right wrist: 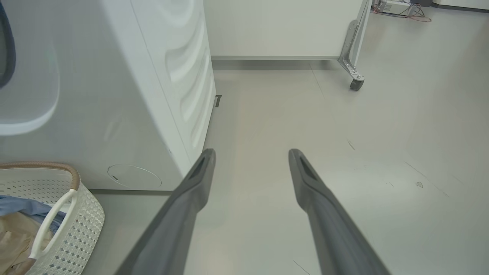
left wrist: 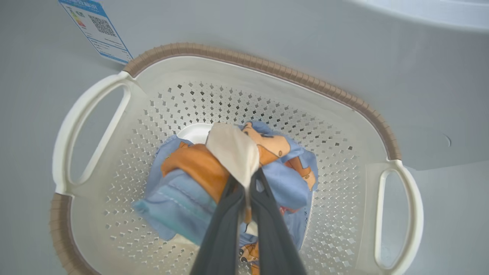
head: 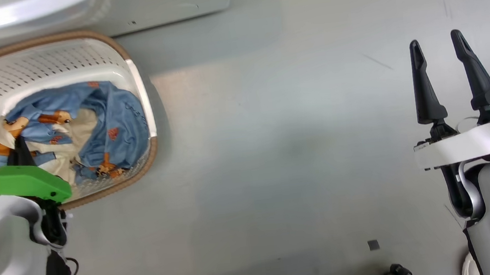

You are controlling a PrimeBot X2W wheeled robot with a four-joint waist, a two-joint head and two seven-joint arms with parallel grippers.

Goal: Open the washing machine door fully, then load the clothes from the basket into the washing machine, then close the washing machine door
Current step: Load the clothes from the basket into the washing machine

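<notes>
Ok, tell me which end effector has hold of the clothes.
The left end effector, shut on the clothes inside the basket; the right end effector stands open, holding nothing.

Pale grey smooth floor [right wrist: 382, 133], faintly scuffed. A white flat-fronted panel unit [right wrist: 282, 26] stands at the far side on a slanted metal leg [right wrist: 353, 49] with a small dark caster wheel [right wrist: 356, 84]. Tangled cables [right wrist: 414, 9] lie beyond; a small dark square scrap [head: 373, 245] lies on the floor.

Smooth pale grey floor [right wrist: 382, 133], faint scuffs; white panel [right wrist: 282, 26] on metal caster leg [right wrist: 355, 57], cables [right wrist: 412, 9] beyond
</notes>
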